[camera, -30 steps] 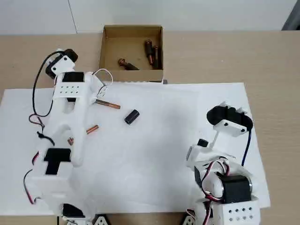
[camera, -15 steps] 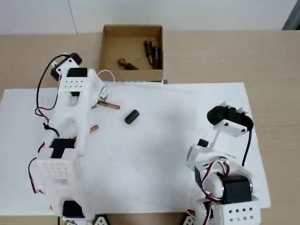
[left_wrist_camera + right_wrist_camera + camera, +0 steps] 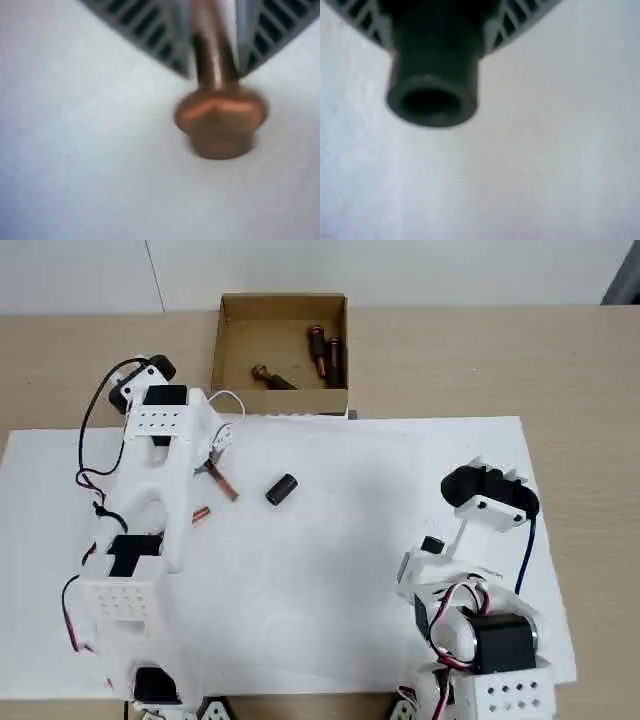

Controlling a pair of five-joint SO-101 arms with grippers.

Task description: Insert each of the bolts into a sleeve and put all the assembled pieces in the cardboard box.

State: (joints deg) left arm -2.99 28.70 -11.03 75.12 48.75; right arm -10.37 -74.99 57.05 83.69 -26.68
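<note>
right gripper (image 3: 478, 488): over the near right part of the white sheet (image 3: 330, 590), clamped on a black sleeve (image 3: 432, 85); the open bore faces the wrist camera, with paper behind it
left gripper (image 3: 213, 455): over the left part of the sheet, beyond the right one, fingers (image 3: 150, 30) closed on the shank of a copper bolt (image 3: 220, 115)
held bolt: slants away from the jaws toward the sheet centre, flanged head at the free end
loose bolt (image 3: 200, 514): copper, lies on the sheet just beside the left arm, nearer than the held one
loose sleeve (image 3: 282, 489): black, lies on the sheet, near the held bolt's head but apart from it
cardboard box (image 3: 216, 350): on the wooden table (image 3: 500, 360) at the sheet's far edge, open top
assembled pieces (image 3: 320, 350): inside the box, toward its right and near walls; count unclear
</note>
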